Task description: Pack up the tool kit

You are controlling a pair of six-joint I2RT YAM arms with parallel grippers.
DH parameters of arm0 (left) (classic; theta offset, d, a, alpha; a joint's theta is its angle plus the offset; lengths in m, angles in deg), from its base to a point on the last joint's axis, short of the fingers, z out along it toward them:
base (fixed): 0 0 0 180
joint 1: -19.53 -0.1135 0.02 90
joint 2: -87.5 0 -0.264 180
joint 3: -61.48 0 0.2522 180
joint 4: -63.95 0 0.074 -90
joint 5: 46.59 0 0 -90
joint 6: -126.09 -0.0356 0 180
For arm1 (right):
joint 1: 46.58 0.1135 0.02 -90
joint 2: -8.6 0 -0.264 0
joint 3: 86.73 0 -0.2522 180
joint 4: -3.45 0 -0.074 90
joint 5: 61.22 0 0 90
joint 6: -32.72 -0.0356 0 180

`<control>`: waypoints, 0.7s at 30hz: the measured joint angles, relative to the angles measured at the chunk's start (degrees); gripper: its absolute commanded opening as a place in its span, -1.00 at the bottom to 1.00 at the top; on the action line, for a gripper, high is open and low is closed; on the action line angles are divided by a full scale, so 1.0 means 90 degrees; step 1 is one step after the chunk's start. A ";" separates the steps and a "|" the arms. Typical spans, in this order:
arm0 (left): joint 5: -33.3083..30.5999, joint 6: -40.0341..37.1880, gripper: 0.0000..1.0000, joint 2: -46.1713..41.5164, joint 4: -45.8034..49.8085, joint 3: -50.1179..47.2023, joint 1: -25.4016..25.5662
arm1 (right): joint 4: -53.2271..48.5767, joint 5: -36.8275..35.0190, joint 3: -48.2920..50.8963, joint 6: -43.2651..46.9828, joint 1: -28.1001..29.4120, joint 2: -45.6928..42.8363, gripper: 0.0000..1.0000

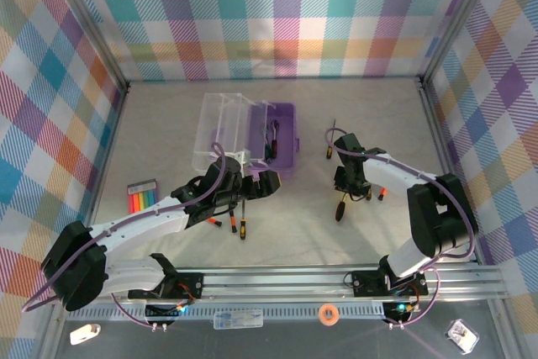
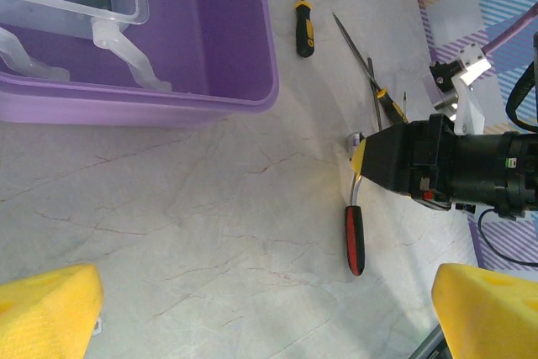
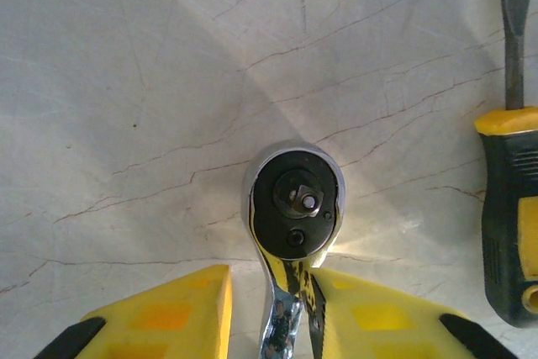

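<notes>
Far left on the table:

1. Striped colour card [image 1: 141, 195]. Flat on the table, well apart from the kit.
2. My left gripper [image 1: 259, 182]. Jaws spread to their widest and holding nothing. It hangs high over bare table, near the front wall of the case.
3. Short screwdrivers [image 1: 242, 226], a pair. Handles partly orange. They lie loose beneath my left arm, outside the case.
4. Clear lid [image 1: 220, 128]. Swung open, standing to the left of the lilac case [image 1: 290, 111]. The case sits open-topped at mid-table, with a dark-handled tool [image 1: 273, 136] lying inside.
5. Yellow-and-black screwdriver [image 1: 328, 147]. Loose on the table, to the right of the case.
6. My right gripper [image 3: 271, 292]. Jaws drawn narrow on either side of the neck of the ratchet [image 3: 296, 203], just behind its round head. One pad meets the metal and a sliver of table shows beside the other, so I cannot tell whether the grip is made. The ratchet lies flat, its red-and-black handle pointing toward the arm bases.
7. Small orange-handled driver [image 1: 380, 193]. On the table, just right of my right gripper.
</notes>
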 measured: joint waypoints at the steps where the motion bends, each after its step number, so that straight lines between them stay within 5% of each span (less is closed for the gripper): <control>1: 0.0000 0.0002 0.99 0.0000 0.0007 0.0002 0.0002 | -0.0002 -0.0002 0.0015 0.0002 -0.0007 -0.0015 -0.37; 21: -0.0121 -0.0024 0.99 -0.0296 0.0211 0.0044 0.0002 | 0.0078 0.0364 0.0049 0.0313 -0.0202 0.0296 -0.50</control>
